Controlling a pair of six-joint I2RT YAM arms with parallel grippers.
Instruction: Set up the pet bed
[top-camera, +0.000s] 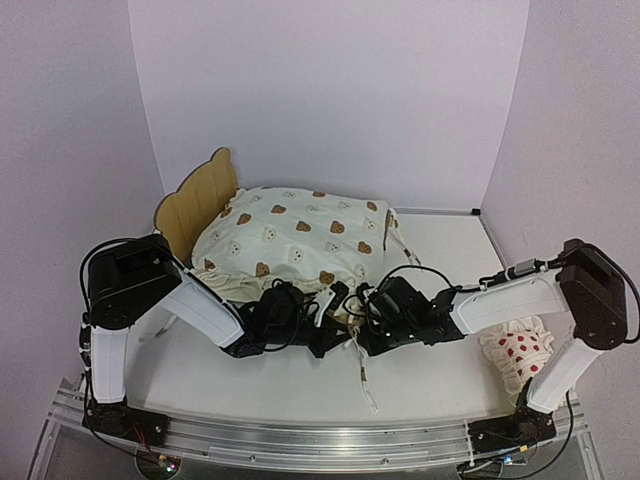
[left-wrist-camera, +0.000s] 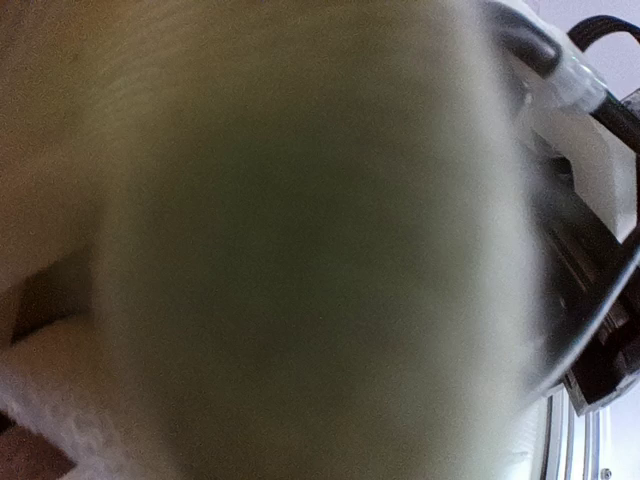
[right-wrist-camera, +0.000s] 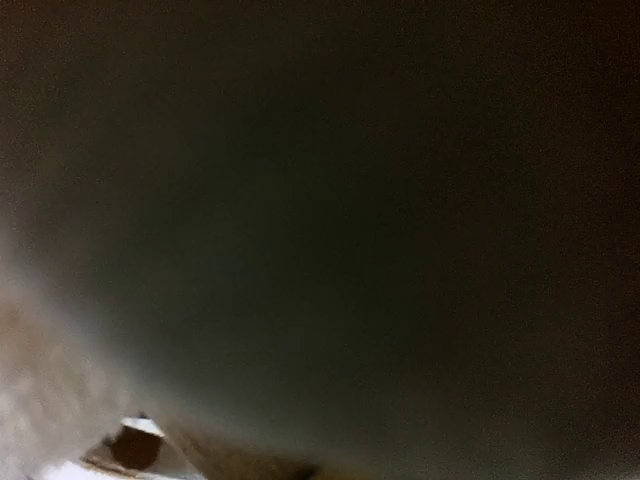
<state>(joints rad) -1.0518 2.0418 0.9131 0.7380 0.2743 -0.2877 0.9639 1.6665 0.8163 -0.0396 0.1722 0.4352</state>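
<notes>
Nearest me, a loose tie (top-camera: 366, 385) trails across the table (top-camera: 280, 390) and could snag. The left hand (top-camera: 325, 320) is clenched at the near hem of the cushion (top-camera: 300, 235); whether it pinches cloth I cannot tell. The right hand (top-camera: 362, 318) is buried and unreadable. Uneven tugging might skew the pet bed (top-camera: 195, 205), which lies under the cushion with only its far-left end showing.

The left arm (top-camera: 200, 305) folded down from its raised elbow and reached toward three o'clock, with the left gripper (top-camera: 322, 308) closed tight. The right arm (top-camera: 505, 300) stretched low toward nine o'clock; the right gripper (top-camera: 362, 322) sat just beside the left, its jaws hidden
</notes>
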